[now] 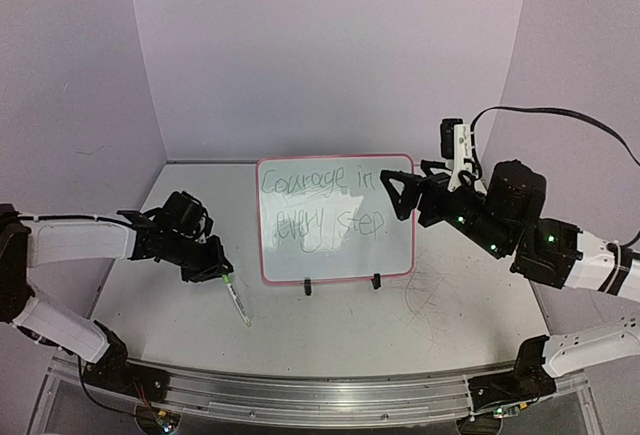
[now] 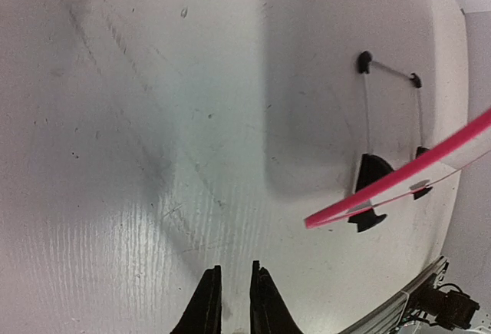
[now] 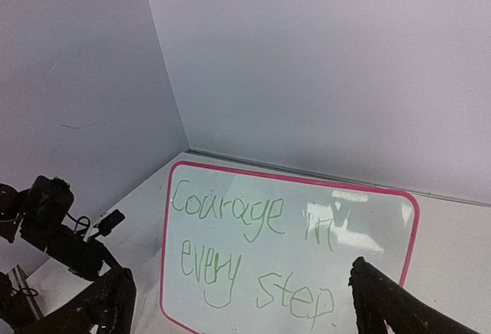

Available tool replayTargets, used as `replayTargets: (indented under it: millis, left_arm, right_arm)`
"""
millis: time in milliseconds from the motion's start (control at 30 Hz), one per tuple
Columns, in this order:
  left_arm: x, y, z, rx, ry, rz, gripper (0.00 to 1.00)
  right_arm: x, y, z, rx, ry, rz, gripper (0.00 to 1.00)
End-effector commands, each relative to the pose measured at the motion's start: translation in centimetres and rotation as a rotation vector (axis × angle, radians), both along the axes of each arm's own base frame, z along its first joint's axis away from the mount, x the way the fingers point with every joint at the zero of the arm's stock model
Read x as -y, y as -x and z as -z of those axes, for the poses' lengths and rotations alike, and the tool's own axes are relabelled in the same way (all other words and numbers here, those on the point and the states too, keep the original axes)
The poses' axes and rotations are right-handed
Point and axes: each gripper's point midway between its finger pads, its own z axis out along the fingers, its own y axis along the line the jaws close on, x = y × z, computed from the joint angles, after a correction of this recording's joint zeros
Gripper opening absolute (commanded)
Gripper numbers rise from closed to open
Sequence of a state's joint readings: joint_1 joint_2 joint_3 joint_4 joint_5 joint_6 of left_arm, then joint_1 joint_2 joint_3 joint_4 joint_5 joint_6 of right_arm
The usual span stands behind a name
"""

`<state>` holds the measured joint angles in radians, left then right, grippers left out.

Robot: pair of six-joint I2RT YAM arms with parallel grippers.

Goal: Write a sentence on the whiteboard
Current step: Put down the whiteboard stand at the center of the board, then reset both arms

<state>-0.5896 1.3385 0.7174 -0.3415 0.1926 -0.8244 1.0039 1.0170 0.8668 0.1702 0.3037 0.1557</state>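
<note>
we count: 1 glossy white pink-rimmed rectangular whiteboard (image 1: 392, 255) | 2 small black clip feet (image 1: 308, 287) | 1 thin green-tipped marker pen (image 1: 238, 303)

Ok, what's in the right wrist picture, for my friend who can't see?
A small whiteboard with a pink rim shows green words: "Courage in every step." The right gripper is open, its dark fingers low in front.

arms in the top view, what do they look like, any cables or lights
Both the left arm and the right arm have white shell links, black joints and black bases. The left tool and the right tool are black with two fingers. A white camera bracket tops the right wrist, green lights glow on that arm's joints, and a thin black cable loops above it.
</note>
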Motion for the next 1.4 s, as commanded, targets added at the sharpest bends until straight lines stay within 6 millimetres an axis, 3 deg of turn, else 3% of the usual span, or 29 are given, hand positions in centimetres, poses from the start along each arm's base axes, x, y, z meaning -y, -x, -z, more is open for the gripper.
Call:
replayTargets:
  millis: [0, 200, 367, 500, 567, 633, 733, 867, 967, 1067, 1133, 1233, 1367]
  left_arm:
    - [-0.2, 0.5, 3.7, -0.080, -0.082, 0.062, 0.00]
    - [-1.2, -0.4, 4.6, -0.063, -0.148, 0.016, 0.04]
    - [-2.1, -1.9, 1.8, 0.045, -0.158, -0.053, 0.31]
    - [-2.4, -3.1, -2.3, 0.159, -0.131, -0.087, 0.54]
    - [-2.7, -3.9, -5.4, 0.242, -0.123, -0.109, 0.65]
    - [-2.9, -4.6, -10.1, 0.359, -0.096, -0.115, 0.74]
    - [-3.4, -5.4, -19.4, 0.596, -0.054, -0.119, 0.83]
    - [-4.5, -4.5, -33.0, 0.943, -0.007, -0.096, 0.91]
    - [-4.9, -3.1, -40.5, 1.156, 0.011, -0.058, 0.93]
    - [-5.1, -1.4, -45.2, 1.305, 0.043, -0.032, 0.94]
    - [-5.3, -0.4, -47.2, 1.375, 0.060, -0.023, 0.95]
    - [-5.7, 0.9, -49.0, 1.446, 0.073, -0.012, 0.96]
    - [-6.3, 1.6, -49.9, 1.485, 0.073, -0.019, 0.98]
  right_arm:
    - [1.9, 0.0, -0.9, 0.030, -0.005, 0.065, 0.98]
    - [2.8, -0.3, -0.6, 0.026, 0.019, 0.110, 0.98]
    - [4.9, -0.8, -1.8, 0.007, 0.006, 0.222, 0.98]
    - [7.8, -0.8, -4.8, -0.028, -0.035, 0.340, 0.98]
    - [8.9, -0.5, -6.7, -0.024, -0.038, 0.367, 0.98]
    - [10.2, -0.1, -8.6, -0.009, -0.039, 0.392, 0.98]
    - [12.2, 0.9, -11.4, 0.031, -0.059, 0.415, 0.98]
    - [14.9, 2.2, -15.3, 0.100, -0.101, 0.442, 0.98]
    - [15.7, 2.7, -17.0, 0.124, -0.119, 0.450, 0.98]
    - [16.0, 2.9, -18.1, 0.138, -0.131, 0.452, 0.98]
    - [16.2, 2.9, -18.6, 0.141, -0.141, 0.457, 0.98]
    - [16.2, 2.9, -18.9, 0.142, -0.152, 0.458, 0.98]
    - [15.4, 2.7, -18.0, 0.147, -0.150, 0.439, 0.98]
